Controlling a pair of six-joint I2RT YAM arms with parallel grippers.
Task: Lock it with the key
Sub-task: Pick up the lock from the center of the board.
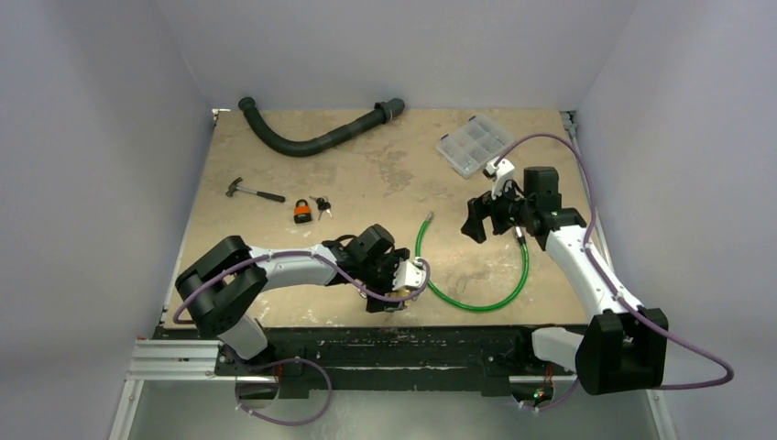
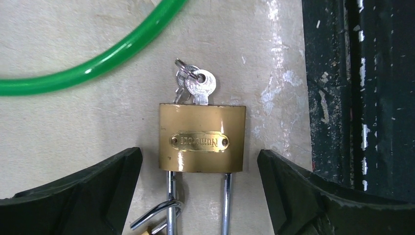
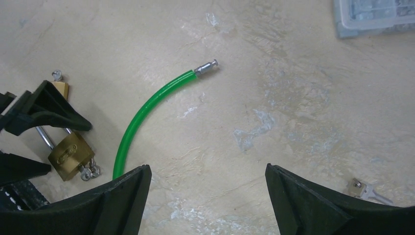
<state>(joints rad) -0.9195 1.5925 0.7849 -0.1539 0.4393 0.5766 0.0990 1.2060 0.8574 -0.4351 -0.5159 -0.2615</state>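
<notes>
Top external — scuffed beige tabletop (image 1: 385, 174), pale walls (image 1: 92, 183) — brass padlock (image 2: 201, 138) near front edge

**Cropped, covered or illegible**

Left wrist view: the brass padlock's (image 2: 201, 138) shackle runs off the bottom edge. A smaller shackle (image 2: 159, 215) at lower left is cropped there too, its body unseen. The nameplate lettering is only partly legible. Top view: that padlock sits almost wholly under the left gripper (image 1: 399, 295). Right wrist view: the clear box (image 3: 374, 17) is clipped at upper right, and a key (image 3: 369, 192) at lower right lies partly behind a black finger (image 3: 318, 210).
</notes>
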